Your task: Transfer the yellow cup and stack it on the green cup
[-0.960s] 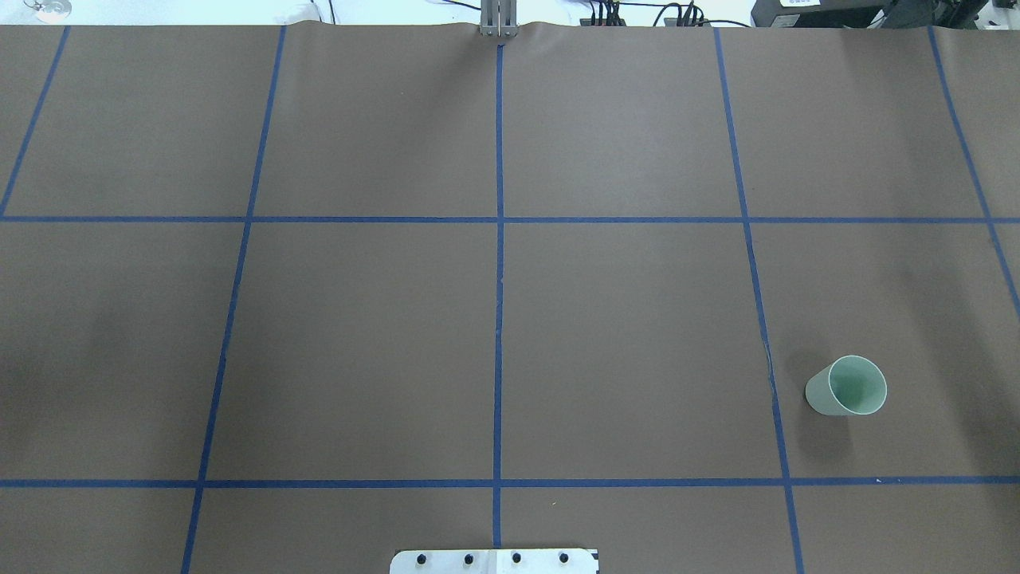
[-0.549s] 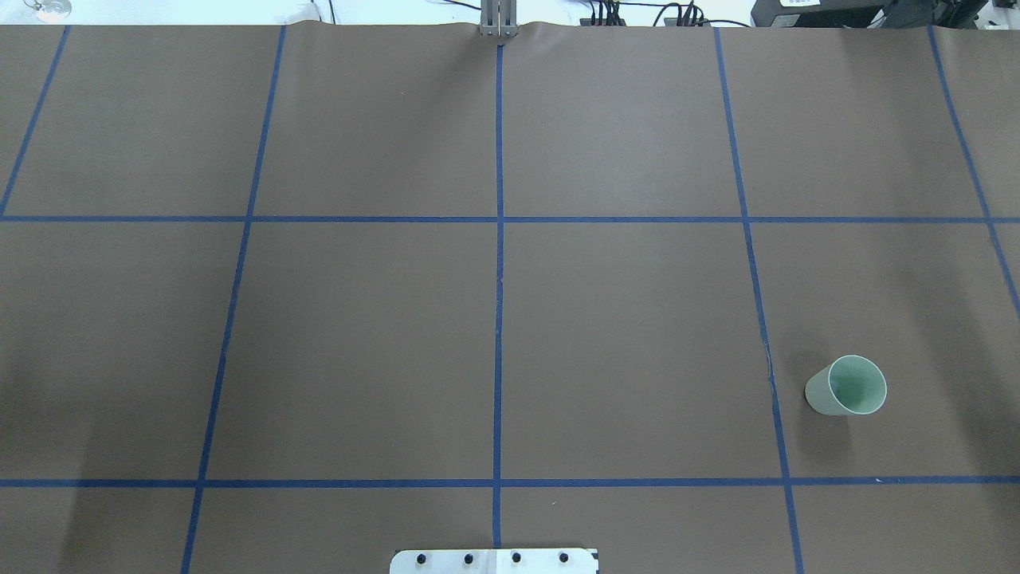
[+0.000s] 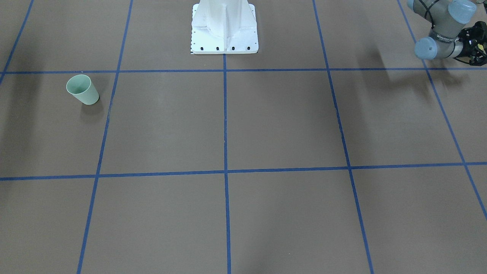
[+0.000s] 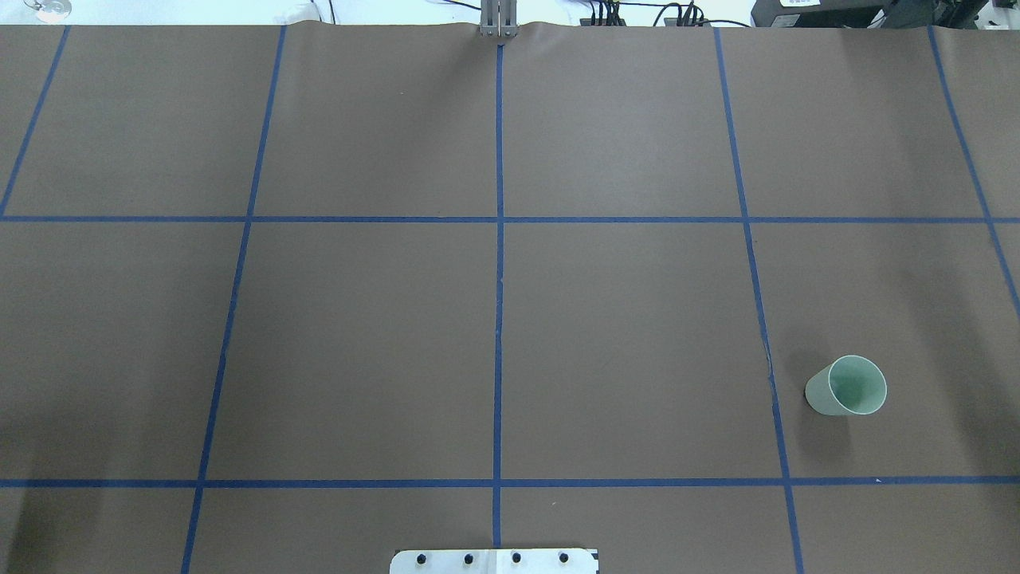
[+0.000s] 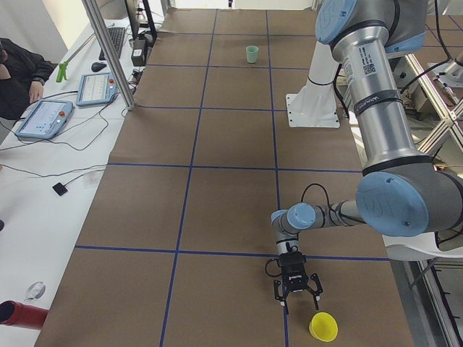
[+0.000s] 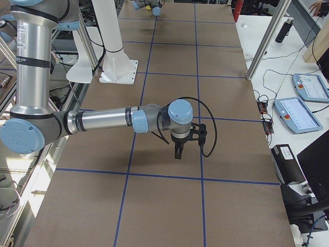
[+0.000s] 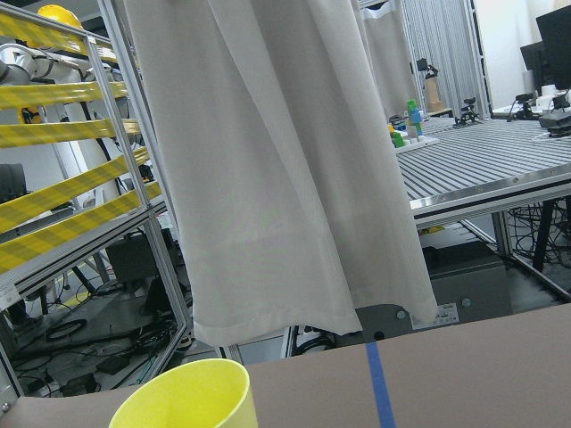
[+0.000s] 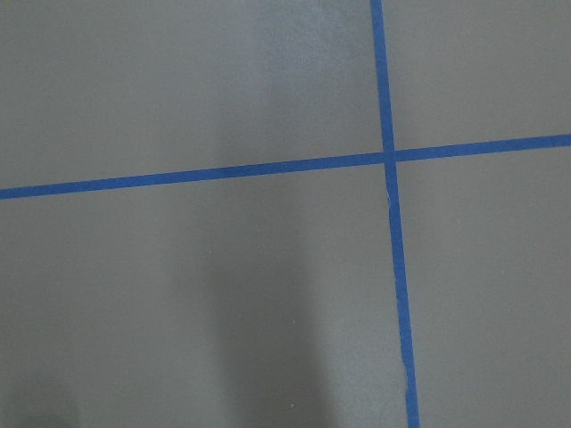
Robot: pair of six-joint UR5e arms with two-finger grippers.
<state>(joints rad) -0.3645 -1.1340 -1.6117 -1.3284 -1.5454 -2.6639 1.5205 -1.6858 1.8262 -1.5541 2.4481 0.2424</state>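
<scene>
Left gripper (image 5: 296, 286) hangs near the yellow cup (image 5: 323, 327).
Centre it over the rim before dropping; fingers are spread wide open.

The green cup (image 4: 849, 387) stands upright on the table (image 4: 358, 319) in the robot's right half, off to the right of the robot base (image 4: 494, 560). The yellow cup (image 5: 323, 327) stands well apart from it, at the table's left end. The left gripper (image 5: 297, 296) hangs just beside the yellow cup, on its inward side.
</scene>
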